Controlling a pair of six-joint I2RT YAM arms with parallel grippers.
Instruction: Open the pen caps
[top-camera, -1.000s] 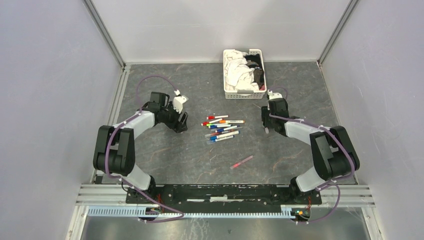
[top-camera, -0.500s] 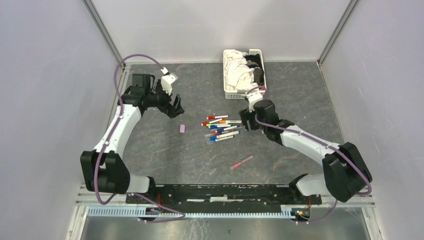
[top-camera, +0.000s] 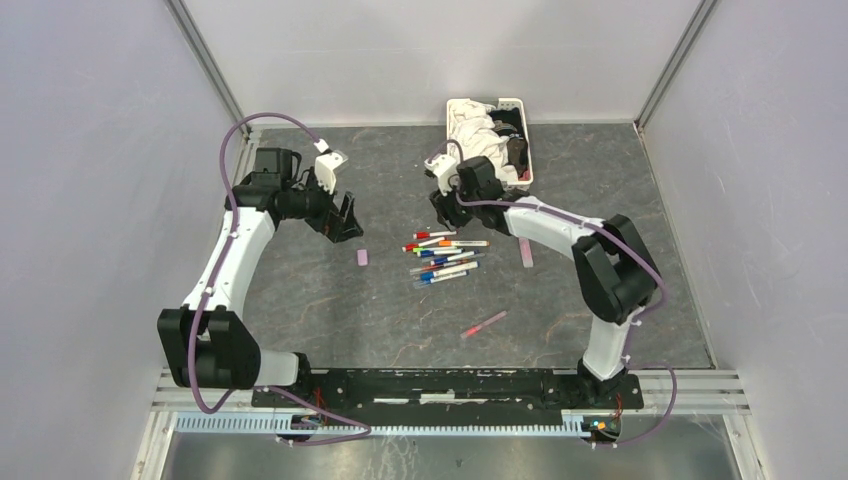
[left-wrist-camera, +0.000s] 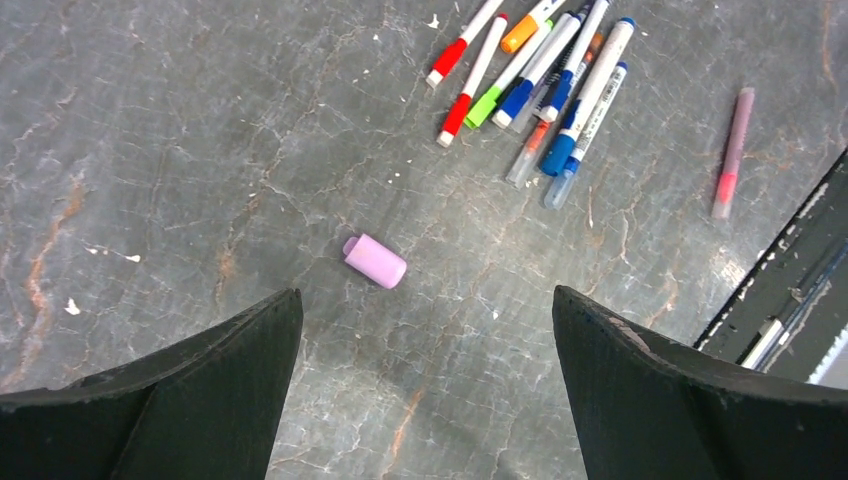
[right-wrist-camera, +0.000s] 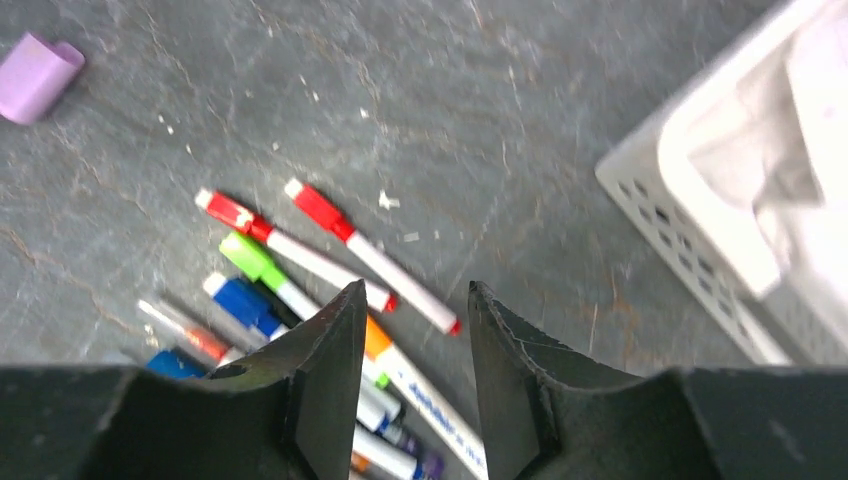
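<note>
The pens (top-camera: 445, 258) lie in a loose pile mid-table, most with coloured caps on; they also show in the left wrist view (left-wrist-camera: 540, 70) and the right wrist view (right-wrist-camera: 300, 260). A loose lilac cap (top-camera: 363, 257) lies left of the pile, in front of my left gripper (left-wrist-camera: 375, 261). A lilac pen (top-camera: 525, 252) lies right of the pile. A pink-red pen (top-camera: 484, 323) lies nearer the front. My left gripper (top-camera: 345, 215) is wide open and empty (left-wrist-camera: 425, 294). My right gripper (top-camera: 445, 205) hovers over the pile's far edge, open and empty (right-wrist-camera: 413, 290).
A white slatted basket (top-camera: 455, 150) of cloths stands at the back, just behind my right gripper, and shows at the right of the right wrist view (right-wrist-camera: 660, 190). Grey walls enclose the table on three sides.
My right arm swung left from the pile's right side to its far edge, leaving the lilac pen on the table. My left arm drew back, leaving the lilac cap.
</note>
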